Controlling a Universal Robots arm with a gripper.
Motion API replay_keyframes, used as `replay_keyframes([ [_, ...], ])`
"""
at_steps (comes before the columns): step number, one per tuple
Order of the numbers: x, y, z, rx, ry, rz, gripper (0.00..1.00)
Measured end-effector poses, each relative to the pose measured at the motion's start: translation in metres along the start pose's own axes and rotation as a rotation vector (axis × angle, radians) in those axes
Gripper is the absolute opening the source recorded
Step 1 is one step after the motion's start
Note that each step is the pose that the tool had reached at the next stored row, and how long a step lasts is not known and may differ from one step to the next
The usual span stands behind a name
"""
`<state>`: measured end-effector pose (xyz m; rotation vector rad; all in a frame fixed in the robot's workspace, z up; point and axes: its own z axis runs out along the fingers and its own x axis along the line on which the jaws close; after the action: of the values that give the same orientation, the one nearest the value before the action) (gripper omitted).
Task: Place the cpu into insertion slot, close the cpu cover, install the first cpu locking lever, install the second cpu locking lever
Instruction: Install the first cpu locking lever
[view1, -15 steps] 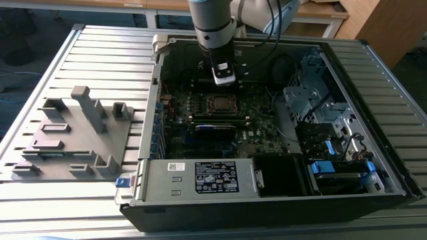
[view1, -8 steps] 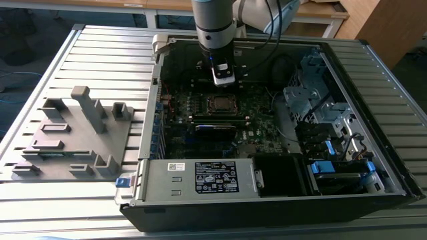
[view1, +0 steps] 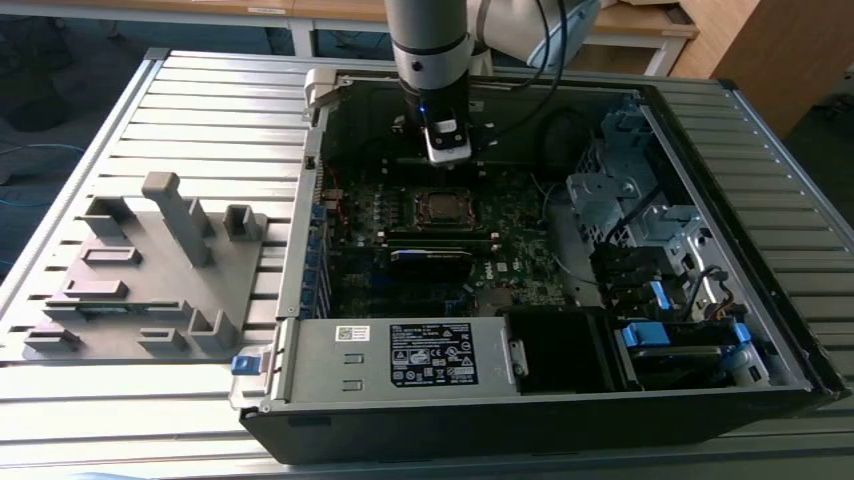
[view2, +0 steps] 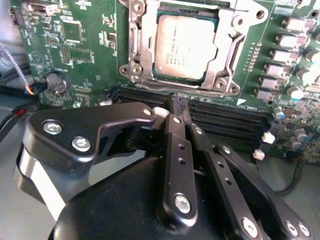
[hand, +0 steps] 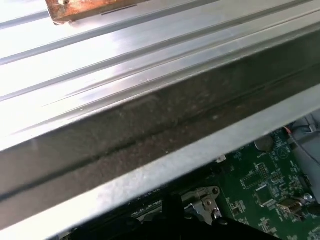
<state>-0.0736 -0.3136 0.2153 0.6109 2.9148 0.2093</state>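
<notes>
The cpu (view2: 185, 46), a flat square chip with a silver-grey top, lies in the insertion slot (view2: 192, 11) on the green motherboard (view2: 85, 55). The shiny cpu cover (view2: 226, 70) lies down around it as a frame, and the chip shows through its window. My gripper (view2: 179, 101) is shut with nothing between its black fingertips. It hangs over the long black memory slots (view2: 225, 122) just beside the socket. In the exterior view the gripper (view1: 447, 155) is a short way behind the socket (view1: 441, 207), inside the open computer case.
The case walls (view1: 307, 200) box in the motherboard. A grey drive cage (view1: 607, 195) and cables stand at the exterior view's right, a power supply (view1: 400, 355) at the front. A grey fixture block (view1: 147, 260) sits on the slatted table at the exterior view's left.
</notes>
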Motion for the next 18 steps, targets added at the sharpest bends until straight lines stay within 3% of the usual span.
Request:
replay_keyframes([
  [6,-0.0002,0.0003,-0.0016,-0.0001,0.0005,0.000,0.11],
  [7,-0.0003,0.0003,-0.0016,0.0006,0.0022,0.000,0.11],
  [8,-0.0005,0.0004,-0.0014,0.0033,0.0077,0.001,0.11],
  [9,-0.0007,0.0005,-0.0012,0.0075,0.0170,0.002,0.11],
  [10,-0.0010,0.0006,-0.0008,0.0138,0.0307,0.003,0.11],
  [15,-0.0029,0.0012,0.0008,0.0492,0.1094,0.012,0.11],
  [16,-0.0029,0.0012,0.0008,0.0522,0.1146,0.012,0.11],
  [18,-0.0029,0.0012,0.0008,0.0533,0.1167,0.013,0.11],
])
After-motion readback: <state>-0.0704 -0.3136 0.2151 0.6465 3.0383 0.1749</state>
